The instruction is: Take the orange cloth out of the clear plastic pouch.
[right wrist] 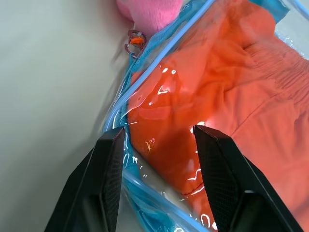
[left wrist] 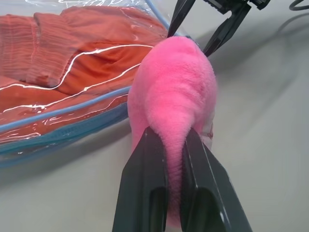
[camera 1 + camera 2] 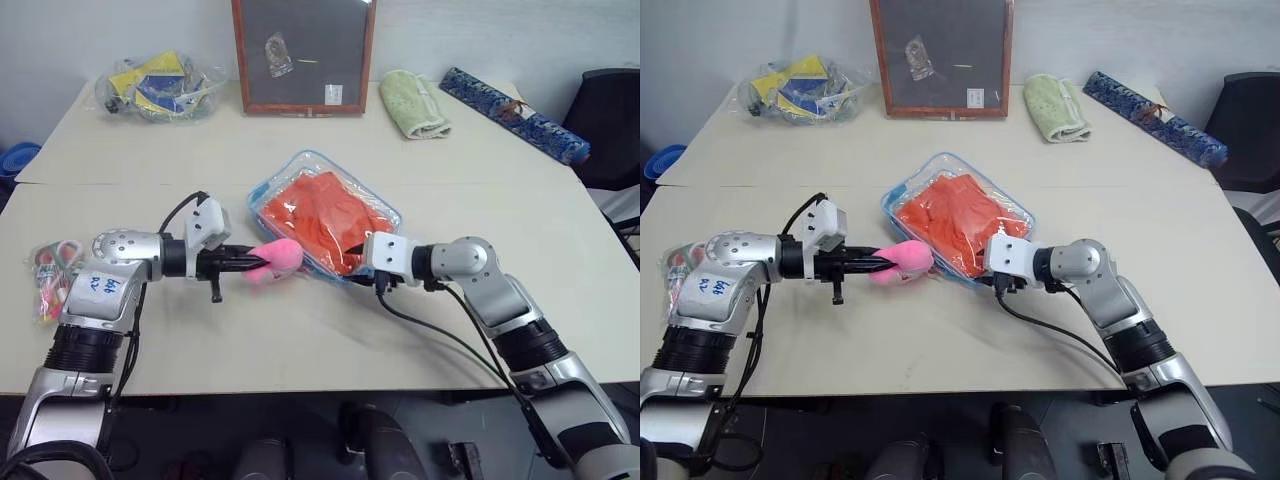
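Left claw (image 2: 175, 145) clamping pink plush (image 2: 174, 92), right claw (image 1: 159, 133) open astride diagonal pouch (image 3: 290, 165) edge

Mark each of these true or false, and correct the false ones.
1. The orange cloth lies inside the clear plastic pouch. True.
2. The left pincer is shut on the pink plush. True.
3. The right pincer is shut on the pale green towel. False: its fingers stand open at the pouch's edge; the towel lies at the table's far side.
4. The framed board lies flat on the pouch. False: it stands upright at the table's far edge.
5. The pink plush sits beside the pouch. True.
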Robot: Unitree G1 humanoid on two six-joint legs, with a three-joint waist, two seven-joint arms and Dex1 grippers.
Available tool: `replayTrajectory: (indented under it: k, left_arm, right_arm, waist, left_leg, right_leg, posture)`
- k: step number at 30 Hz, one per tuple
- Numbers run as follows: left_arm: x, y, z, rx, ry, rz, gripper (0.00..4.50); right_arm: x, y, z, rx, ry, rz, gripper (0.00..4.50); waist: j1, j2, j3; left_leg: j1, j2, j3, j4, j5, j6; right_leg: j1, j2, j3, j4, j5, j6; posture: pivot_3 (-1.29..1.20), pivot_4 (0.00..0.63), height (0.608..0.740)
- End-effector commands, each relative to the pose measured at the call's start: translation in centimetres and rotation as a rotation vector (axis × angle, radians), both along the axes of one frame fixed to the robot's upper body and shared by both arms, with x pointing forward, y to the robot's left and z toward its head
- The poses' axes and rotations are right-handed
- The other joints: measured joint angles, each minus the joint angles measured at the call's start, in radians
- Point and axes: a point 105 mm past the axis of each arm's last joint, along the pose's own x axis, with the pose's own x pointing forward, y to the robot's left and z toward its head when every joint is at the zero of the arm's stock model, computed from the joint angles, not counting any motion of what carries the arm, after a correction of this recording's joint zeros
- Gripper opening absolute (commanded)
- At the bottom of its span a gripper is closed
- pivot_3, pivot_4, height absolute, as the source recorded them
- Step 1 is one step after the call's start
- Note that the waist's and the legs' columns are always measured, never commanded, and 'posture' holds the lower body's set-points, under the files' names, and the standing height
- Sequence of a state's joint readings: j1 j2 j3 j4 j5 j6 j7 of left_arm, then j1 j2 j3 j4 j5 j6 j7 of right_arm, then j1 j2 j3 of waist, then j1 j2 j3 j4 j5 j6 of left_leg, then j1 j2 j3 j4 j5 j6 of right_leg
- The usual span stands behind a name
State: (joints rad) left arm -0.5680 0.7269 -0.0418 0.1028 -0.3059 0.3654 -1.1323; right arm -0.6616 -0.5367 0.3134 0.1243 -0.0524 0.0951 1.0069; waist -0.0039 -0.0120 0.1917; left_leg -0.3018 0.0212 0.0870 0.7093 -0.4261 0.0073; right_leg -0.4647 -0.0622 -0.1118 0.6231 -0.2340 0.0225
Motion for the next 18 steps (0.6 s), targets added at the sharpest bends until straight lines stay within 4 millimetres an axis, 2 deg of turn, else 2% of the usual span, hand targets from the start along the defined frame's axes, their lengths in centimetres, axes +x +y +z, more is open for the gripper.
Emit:
replayTrajectory:
  k: [1, 4, 7, 12, 18]
  left_arm:
    - [-0.2, -0.4, 0.6, 0.016, -0.040, -0.019, 0.00]
    - [-0.3, -0.6, 0.5, 0.014, -0.034, -0.023, 0.00]
    - [-0.3, -0.8, 0.4, 0.011, -0.032, -0.024, 0.00]
    - [-0.3, -1.0, 0.5, 0.011, -0.033, -0.033, 0.00]
    - [-0.3, -1.0, 0.6, 0.013, -0.035, -0.036, 0.00]
  right_arm:
    - [-1.2, 0.6, 3.5, 0.094, -0.028, 0.033, 2.32]
    - [-3.6, 1.3, 3.1, 0.101, 0.045, 0.085, 2.32]
    - [-4.0, 1.4, 1.6, 0.058, 0.050, 0.079, 2.32]
    - [-2.2, 1.1, 0.7, 0.054, 0.037, -0.017, 2.32]
    - [-1.0, 0.7, -0.5, 0.027, 0.036, -0.049, 2.32]
  waist:
    - [0.000, 0.000, 0.000]
    - [0.003, 0.000, 0.000]
    - [0.003, 0.000, 0.000]
    - [0.002, 0.000, 0.000]
    - [0.001, 0.000, 0.000]
  left_leg:
    - [0.000, 0.000, 0.000, 0.000, 0.000, 0.000]
    - [0.000, 0.000, -0.001, 0.000, 0.000, 0.000]
    - [-0.001, 0.000, -0.002, 0.000, 0.000, 0.000]
    - [0.000, -0.001, -0.002, 0.000, 0.000, 0.000]
    - [-0.001, 0.000, -0.001, 0.000, 0.000, 0.000]
  right_leg:
    - [0.000, 0.000, 0.000, 0.000, 0.000, 0.000]
    - [0.000, 0.000, 0.000, 0.000, 0.000, 0.000]
    - [0.000, 0.000, -0.001, -0.001, 0.000, 0.000]
    - [0.000, 0.000, -0.001, 0.000, 0.000, 0.000]
    - [0.000, 0.000, -0.001, 0.000, 0.000, 0.000]
  posture:
    - [0.00, 0.150, 0.740]
    - [0.00, 0.150, 0.740]
    - [0.00, 0.150, 0.740]
    - [0.00, 0.150, 0.740]
    - [0.00, 0.150, 0.740]
